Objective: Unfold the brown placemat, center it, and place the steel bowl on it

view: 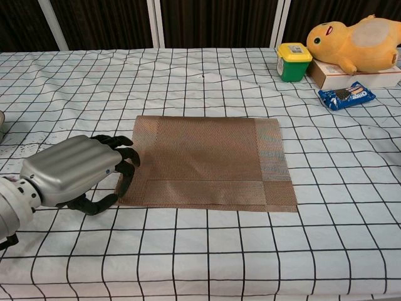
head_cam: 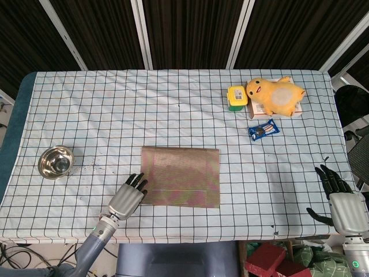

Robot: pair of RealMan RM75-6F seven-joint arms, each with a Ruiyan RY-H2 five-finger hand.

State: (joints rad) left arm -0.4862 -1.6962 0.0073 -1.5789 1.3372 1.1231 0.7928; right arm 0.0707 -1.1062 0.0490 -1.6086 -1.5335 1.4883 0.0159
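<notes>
The brown placemat [head_cam: 181, 176] [view: 207, 160] lies flat near the table's middle front, folded, with a doubled band along its front and right sides. My left hand [head_cam: 127, 198] [view: 72, 170] sits at the mat's front left corner. Its curled fingers [view: 125, 164] touch the left edge with the thumb low beside it, and the mat is not lifted. The steel bowl [head_cam: 56, 161] stands upright and empty at the left of the table, apart from the hand. At the table's front right corner my right hand [head_cam: 340, 202] has its fingers spread and holds nothing.
At the back right a yellow plush toy [head_cam: 275, 95] [view: 357, 37] lies on a flat box. Beside it stand a green container with a yellow lid [head_cam: 237, 98] [view: 294, 61] and a blue snack packet [head_cam: 263, 130] [view: 345, 96]. A checked cloth [head_cam: 115, 115] covers the table.
</notes>
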